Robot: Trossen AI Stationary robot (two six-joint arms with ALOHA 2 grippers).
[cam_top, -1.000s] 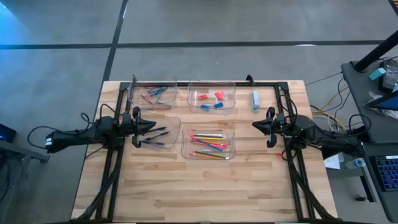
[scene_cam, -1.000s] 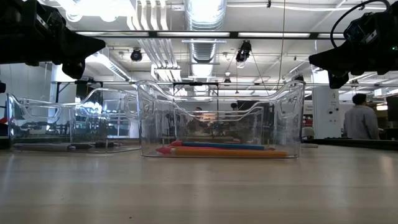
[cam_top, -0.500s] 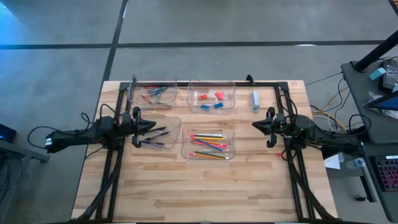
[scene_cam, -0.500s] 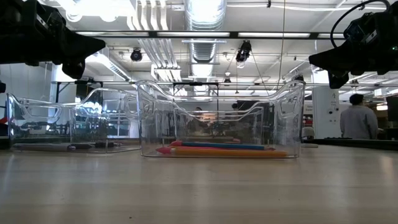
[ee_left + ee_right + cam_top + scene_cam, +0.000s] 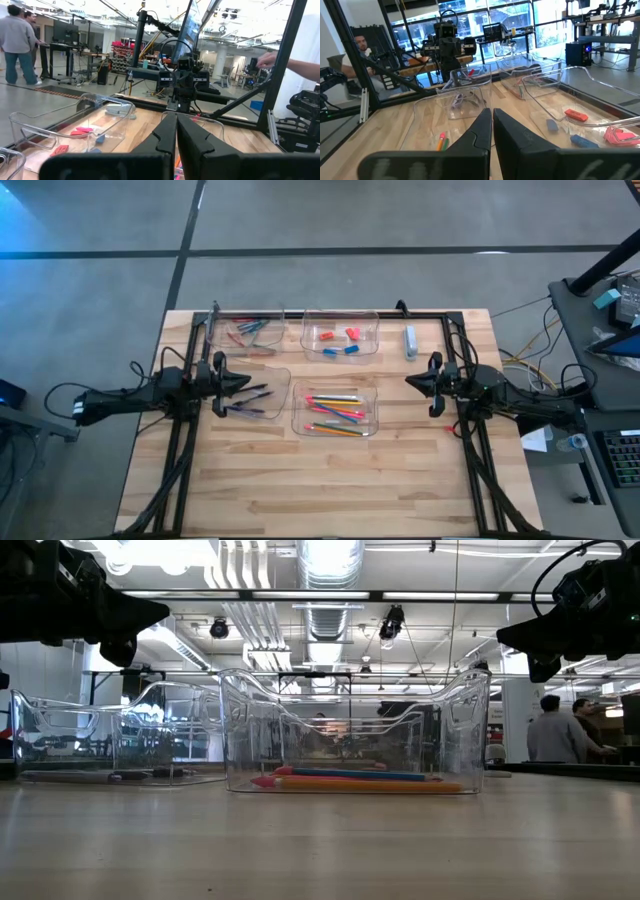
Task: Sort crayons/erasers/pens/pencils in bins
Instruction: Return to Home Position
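Note:
Four clear bins stand on the wooden table. The far-left bin point(image 5: 283, 330) holds crayons point(image 5: 250, 328). The far-middle bin point(image 5: 304, 330) holds pink and blue erasers point(image 5: 340, 340). Dark pens point(image 5: 250, 398) lie in the near-left bin point(image 5: 288, 375). Bright pencils point(image 5: 335, 410) lie in the near-middle bin point(image 5: 294, 420). My left gripper point(image 5: 250, 383) hangs shut and level above the pens bin's left side, pointing toward the table's right. My right gripper point(image 5: 407, 382) hangs shut at the table's right, pointing left, clear of the pencil bin. Neither holds anything.
A pale blue-grey oblong item point(image 5: 410, 340) lies on the table right of the eraser bin. A black frame rail point(image 5: 320, 312) runs along the far edge and both sides. Bare wood point(image 5: 320, 490) spreads toward the near edge. People point(image 5: 550, 730) stand in the room behind.
Nothing on the table has moved. In the room behind the table, a person has walked toward the left of the low view, and a second person has come into sight.

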